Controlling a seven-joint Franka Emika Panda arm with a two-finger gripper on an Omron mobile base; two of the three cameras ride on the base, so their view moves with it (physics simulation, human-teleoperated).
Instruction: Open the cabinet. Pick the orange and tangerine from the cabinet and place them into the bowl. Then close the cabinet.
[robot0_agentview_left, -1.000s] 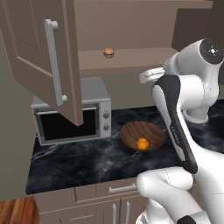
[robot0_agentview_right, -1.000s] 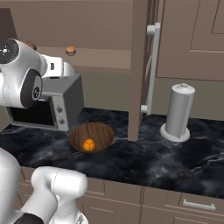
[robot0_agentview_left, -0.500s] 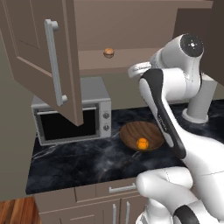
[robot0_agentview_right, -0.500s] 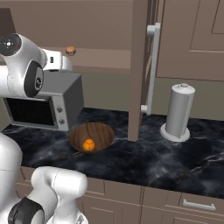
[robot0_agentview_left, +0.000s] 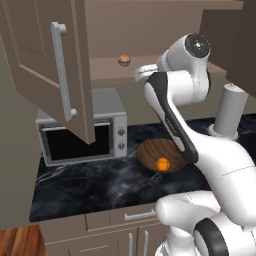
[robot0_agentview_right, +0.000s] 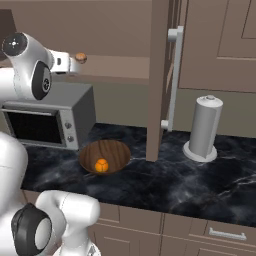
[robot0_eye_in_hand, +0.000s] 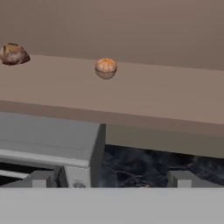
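The cabinet (robot0_agentview_left: 60, 80) is found with both doors swung open. The claw (robot0_eye_in_hand: 109, 181) is spread wide and empty, held level with the shelf edge. One fruit (robot0_eye_in_hand: 106, 68) rests on the cabinet shelf, well apart from the claw. A second fruit (robot0_agentview_left: 162, 164) lies inside the bowl (robot0_agentview_left: 150, 150) on the desk (robot0_agentview_right: 165, 185), beside the microwave (robot0_agentview_left: 82, 130).

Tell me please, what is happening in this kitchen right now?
A white robot arm is taking fruit out of the open cabinet and putting it in the wooden bowl. One orange fruit already lies in the bowl. A second round fruit sits on the cabinet shelf, and the open, empty gripper is raised to shelf height and faces it. A brown lumpy item lies further along the shelf. Both doors are open.
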